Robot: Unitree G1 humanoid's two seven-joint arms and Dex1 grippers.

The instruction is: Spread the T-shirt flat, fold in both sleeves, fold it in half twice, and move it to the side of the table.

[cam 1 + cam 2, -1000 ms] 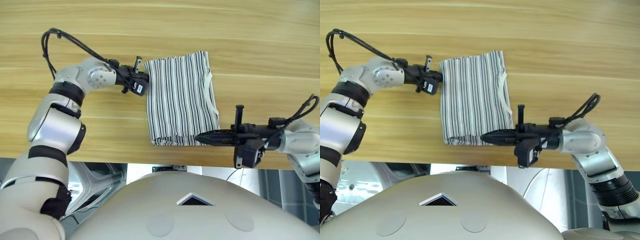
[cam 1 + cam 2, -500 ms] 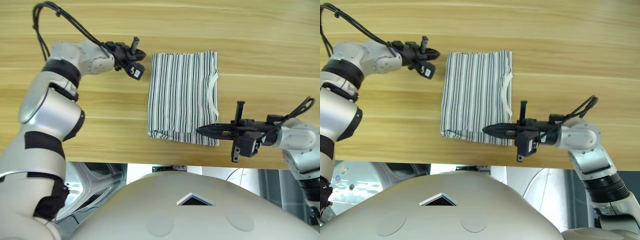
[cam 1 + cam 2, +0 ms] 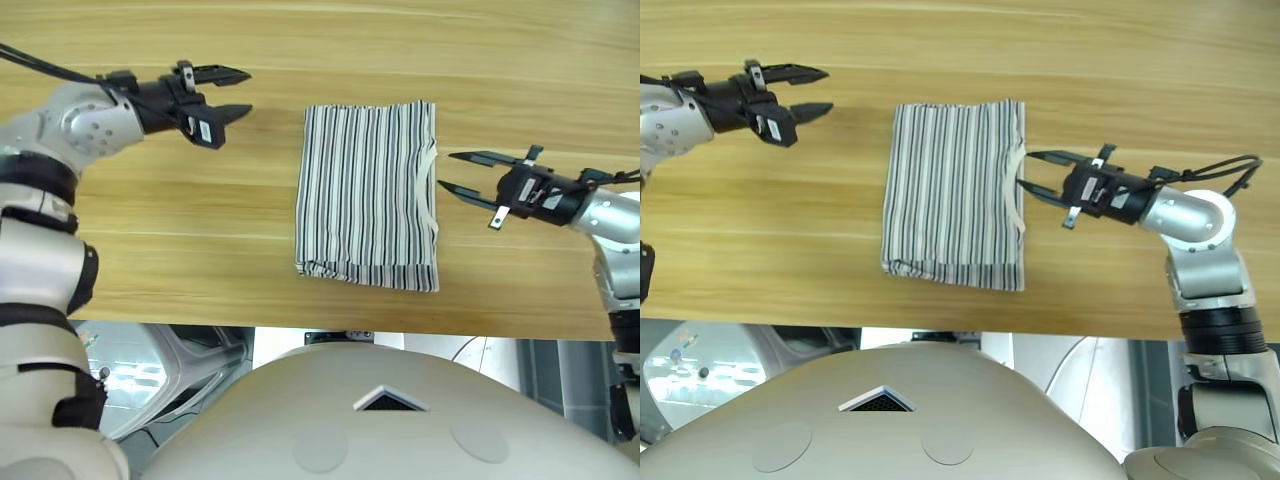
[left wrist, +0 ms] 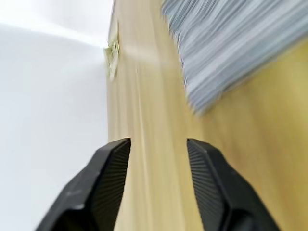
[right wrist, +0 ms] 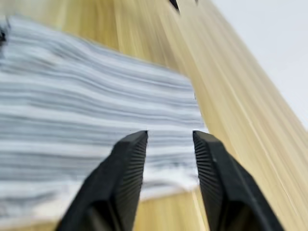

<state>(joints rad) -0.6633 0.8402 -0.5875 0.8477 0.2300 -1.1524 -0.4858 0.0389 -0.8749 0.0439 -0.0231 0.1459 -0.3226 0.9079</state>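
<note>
The striped T-shirt (image 3: 367,193) lies folded into a neat rectangle on the wooden table (image 3: 320,40), its white collar edge along the right side. My left gripper (image 3: 238,91) hovers open to the left of the shirt, a hand's width from its far left corner. My right gripper (image 3: 447,172) is open just right of the collar edge, its fingertips pointing at the shirt without holding it. The left wrist view shows bare wood between open fingers (image 4: 111,183), with the T-shirt (image 4: 226,48) off to the upper right; the right wrist view shows the shirt (image 5: 96,120) past open fingers (image 5: 130,178).
The table's near edge (image 3: 330,325) runs just below the shirt's folded end. Bare wood stretches to the far side and to the left and right of the shirt.
Both grippers have let go of the shirt and opened. The left arm drew back to the left; the right arm swung up from the near corner to beside the collar. The shirt lies flatter.
</note>
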